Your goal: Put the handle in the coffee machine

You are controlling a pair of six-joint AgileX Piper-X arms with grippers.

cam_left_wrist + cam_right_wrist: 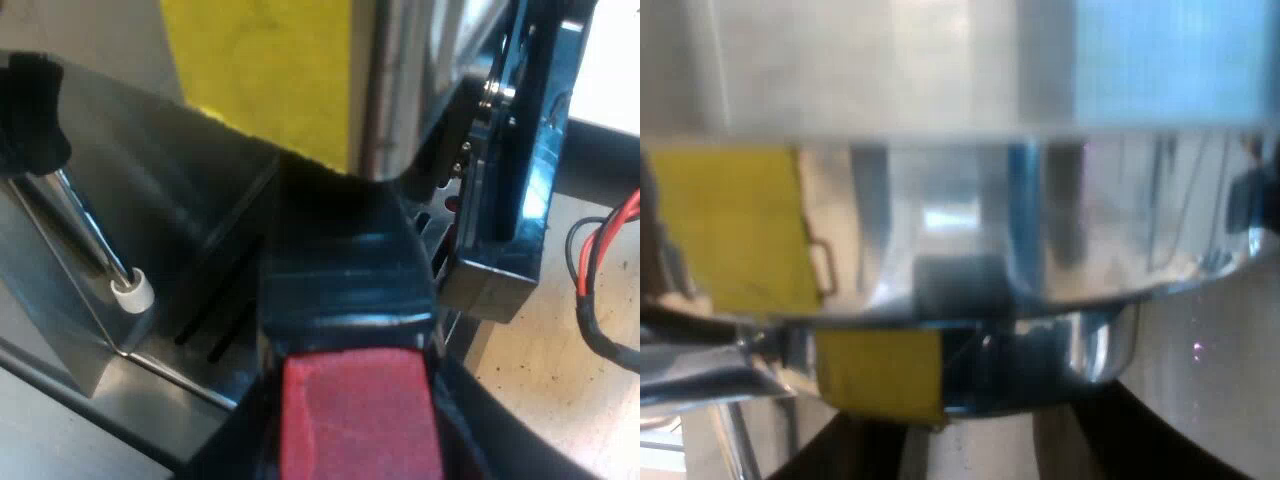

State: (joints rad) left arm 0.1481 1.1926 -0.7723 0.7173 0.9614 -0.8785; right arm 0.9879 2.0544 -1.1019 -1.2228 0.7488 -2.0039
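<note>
our left claw (352,425) pinches the dark, red-ended holder handle (345,285) under the chrome espresso machine (425,90); right claw (970,455) spread, idle. if it goes in tilted, we think it could jam short of locking.

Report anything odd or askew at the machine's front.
Nothing stands out. The handle runs straight from my left hand up under the espresso machine; no spill or damage shows on the drip tray.
</note>
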